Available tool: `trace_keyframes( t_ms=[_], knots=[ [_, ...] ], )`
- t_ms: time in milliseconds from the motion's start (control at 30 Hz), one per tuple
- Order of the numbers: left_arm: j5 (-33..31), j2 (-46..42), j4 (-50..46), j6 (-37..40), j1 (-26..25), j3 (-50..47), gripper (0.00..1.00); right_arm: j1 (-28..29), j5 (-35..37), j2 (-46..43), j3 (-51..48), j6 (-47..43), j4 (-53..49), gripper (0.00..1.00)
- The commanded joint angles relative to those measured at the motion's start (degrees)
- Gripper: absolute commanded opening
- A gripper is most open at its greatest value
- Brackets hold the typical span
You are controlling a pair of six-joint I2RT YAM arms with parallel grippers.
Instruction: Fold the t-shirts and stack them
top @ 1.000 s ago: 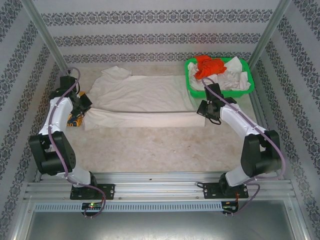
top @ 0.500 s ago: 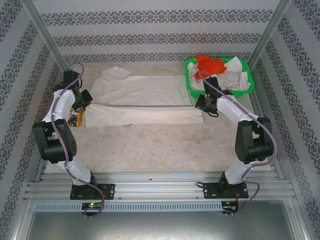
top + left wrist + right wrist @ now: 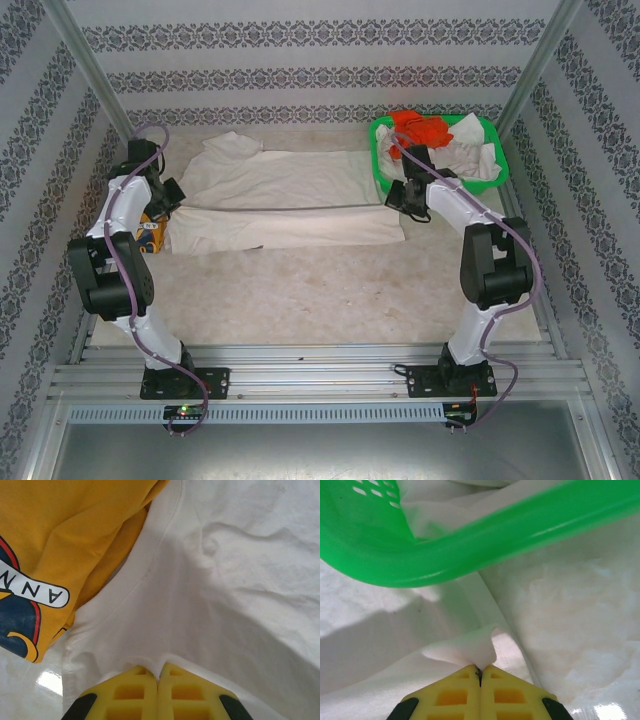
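White cotton, the largest of the t-shirts [image 3: 290, 200], lies spread across the far half of the table [image 3: 320, 300], its long axis running left to right and its near edge doubled over into a narrow band. The left gripper [image 3: 159, 672] sits at the shirt's left end with its yellow fingers pressed together, a fold of the white cloth pinched between the tips. The right gripper [image 3: 480, 670] sits at the shirt's right end, its fingers likewise closed, with a small peak of white fabric caught between them.

Just beside the left gripper, partly under the white shirt's edge, lies a mustard-yellow t-shirt [image 3: 65, 535]. Its print shows a white banner with a dark outline bearing the letters "ANN"; the rest of the word runs out of the left wrist view. Navy shapes and a red curved line border the banner.

A green plastic basket [image 3: 385, 172] stands at the far right corner of the table, its rim just beyond the right gripper and overhanging the white shirt's end in the right wrist view. Slotted holes mark its wall. Inside it are a crumpled orange-red shirt [image 3: 415, 130] and a bunched white one [image 3: 470, 152].

No label or brand mark can be read on the white shirt or on the basket.
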Motion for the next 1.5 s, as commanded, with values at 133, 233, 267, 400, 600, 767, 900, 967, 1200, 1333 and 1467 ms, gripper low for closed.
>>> trace_keyframes(
  t_ms=[133,233,267,400,600,767,900,967,1200,1333,1467],
  knots=[
    [-1.9,2.5,1.7,0.6,0.9,3.9,0.0,-0.8,-2.8,4.0,3.5,0.4,1.2,0.0],
    [-1.7,3.9,1.7,0.3,1.0,4.9,0.0,-0.8,-2.5,5.5,4.8,0.3,1.2,0.0],
    [-1.5,4.4,1.7,0.2,1.0,5.3,0.0,-0.9,-2.5,5.9,5.2,0.2,1.3,0.0],
    [-1.2,6.1,2.1,-0.4,1.0,6.6,0.0,-1.0,-2.9,7.1,6.3,0.2,2.0,0.0],
    [-1.6,8.4,1.6,-0.6,1.0,9.5,0.0,-1.3,-3.8,9.2,8.5,0.1,2.8,0.0],
    [-2.8,9.0,1.1,-0.5,1.0,10.0,0.0,-1.6,-5.2,10.7,10.1,-0.5,2.8,0.0],
    [-3.4,9.1,1.3,-1.2,1.2,9.5,0.18,-1.8,-6.8,9.6,10.0,-2.2,3.3,0.25],
    [-2.4,8.9,1.6,-1.8,1.2,9.5,0.39,-1.8,-7.7,7.1,8.0,-3.0,4.9,0.44],
    [3.5,6.5,4.3,-4.1,-0.4,8.1,0.93,-0.8,-11.4,-4.8,-3.4,-3.5,10.7,0.69],
    [6.0,3.8,10.0,-6.0,-3.4,2.5,1.0,3.7,-11.0,-6.7,-7.1,-3.3,13.0,0.7],
    [9.4,4.8,16.3,-9.2,-4.8,-3.1,1.0,9.6,-9.8,-1.1,-5.5,-2.2,14.7,0.7]
  ],
)
